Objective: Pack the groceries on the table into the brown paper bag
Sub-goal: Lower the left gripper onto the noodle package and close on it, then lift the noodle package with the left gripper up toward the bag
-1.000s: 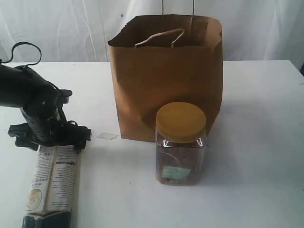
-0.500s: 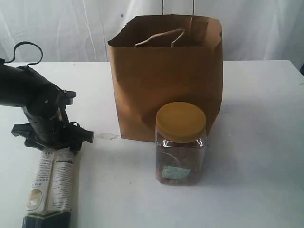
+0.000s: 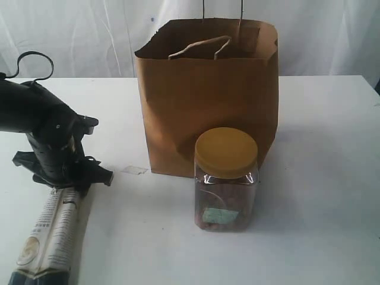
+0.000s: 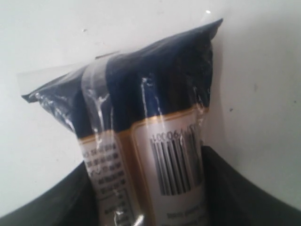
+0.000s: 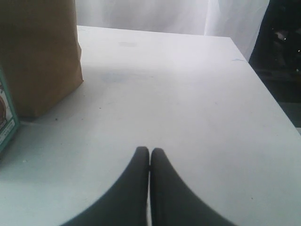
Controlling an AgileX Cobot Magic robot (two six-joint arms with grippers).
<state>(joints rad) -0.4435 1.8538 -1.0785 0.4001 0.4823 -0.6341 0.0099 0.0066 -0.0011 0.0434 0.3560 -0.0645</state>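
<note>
White table [image 3: 320, 178]: left gripper [image 3: 64, 178] at 9 o'clock, jaws partly closed, clamping the packet [image 3: 50, 234] by its end; packet runs from gripper toward 7 o'clock. Right gripper [image 5: 149, 153] pinched together, empty. Count: one packet, one jar [image 3: 225, 178] at bag's 6 o'clock, one bag [image 3: 208, 101] at 12.

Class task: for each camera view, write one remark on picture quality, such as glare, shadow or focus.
Exterior view: soft, even light, only a faint shadow beside the tall brown paper bag on the white tabletop. Left wrist view: white glare streaks on the film of the long dark-blue pasta packet, small print blurred. Right wrist view: the right gripper is a featureless black silhouette.
</note>
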